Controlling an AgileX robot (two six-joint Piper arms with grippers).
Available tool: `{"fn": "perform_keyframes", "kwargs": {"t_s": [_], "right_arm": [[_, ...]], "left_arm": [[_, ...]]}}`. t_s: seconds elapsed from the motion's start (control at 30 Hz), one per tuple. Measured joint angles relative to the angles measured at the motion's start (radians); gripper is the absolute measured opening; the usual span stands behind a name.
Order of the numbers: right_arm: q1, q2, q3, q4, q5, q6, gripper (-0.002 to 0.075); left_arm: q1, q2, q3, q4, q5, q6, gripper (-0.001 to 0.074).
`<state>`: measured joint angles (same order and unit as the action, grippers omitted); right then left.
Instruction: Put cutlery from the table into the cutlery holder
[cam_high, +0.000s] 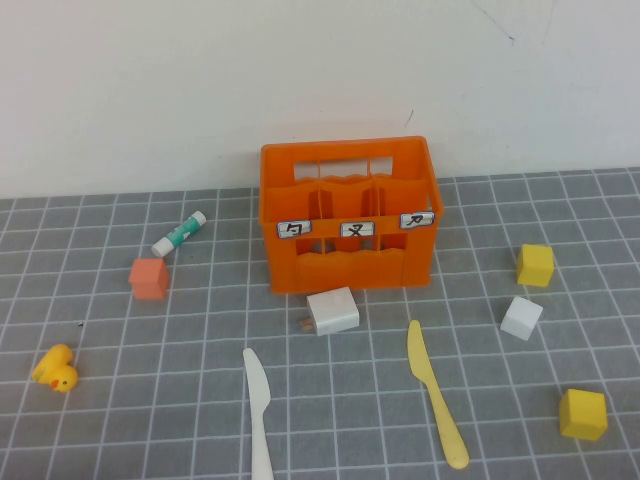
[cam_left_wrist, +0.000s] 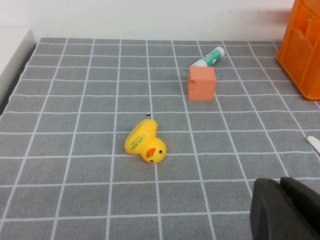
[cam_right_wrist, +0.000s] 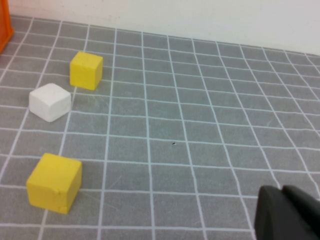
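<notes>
The orange cutlery holder (cam_high: 350, 215) stands upright at the back middle of the grey gridded table (cam_high: 150, 420), with nothing showing in its compartments. The white knife (cam_high: 258, 410) lies flat in front of it to the left. The yellow knife (cam_high: 433, 392) lies flat to the right. Neither arm shows in the high view. My left gripper (cam_left_wrist: 281, 184) is shut and empty, well above the table's left side; the holder's edge (cam_left_wrist: 302, 50) and the white knife's tip (cam_left_wrist: 314, 142) show there. My right gripper (cam_right_wrist: 283, 191) is shut and empty over the right side.
A white-and-green tube (cam_high: 180, 232), a small orange cube (cam_high: 149, 278) and a yellow duck (cam_high: 56, 368) lie on the left. A white plug block (cam_high: 332, 311) sits just before the holder. A white cube (cam_high: 521, 318) and two yellow cubes (cam_high: 535, 265) (cam_high: 583, 414) lie on the right.
</notes>
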<state>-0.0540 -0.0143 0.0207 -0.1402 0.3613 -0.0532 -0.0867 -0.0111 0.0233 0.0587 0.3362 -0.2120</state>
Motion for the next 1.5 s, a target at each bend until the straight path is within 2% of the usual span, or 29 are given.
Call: {"fn": "perform_keyframes", "kwargs": {"t_s": [0.47,0.6,0.7,0.97,1.1,1.33,1.4,1.5], "right_arm": [[0.000,0.000,0.000,-0.011,-0.004,0.000,-0.0003],[0.000,0.000,0.008,-0.020,-0.082,0.000,-0.0003],[0.000,0.000,0.008,-0.030,-0.226,0.000,-0.0003],[0.000,0.000,0.008,-0.034,-0.841,0.009,-0.0003],[0.000,0.000,0.008,-0.017,-1.016,0.030,-0.0003],[0.000,0.000,0.008,-0.008,-1.022,0.044,-0.0003],[0.000,0.000,0.005,-0.008,-1.005,0.022,-0.0003],[0.000,0.000,-0.057,-0.010,-0.871,0.006,-0.0003]], "left_arm": [[0.000,0.000,0.000,0.010,0.000,0.000,-0.0001],[0.000,0.000,0.000,0.024,-0.023,0.000,-0.0001],[0.000,0.000,0.006,0.047,-0.138,0.000,-0.0001],[0.000,0.000,0.006,0.177,-0.580,0.001,-0.0001],[0.000,0.000,0.006,0.213,-0.744,-0.003,-0.0001],[0.000,0.000,0.006,0.198,-0.964,-0.029,-0.0001],[0.000,0.000,0.006,0.147,-0.980,-0.027,-0.0001],[0.000,-0.002,-0.015,0.041,-0.927,-0.024,-0.0001]]}}
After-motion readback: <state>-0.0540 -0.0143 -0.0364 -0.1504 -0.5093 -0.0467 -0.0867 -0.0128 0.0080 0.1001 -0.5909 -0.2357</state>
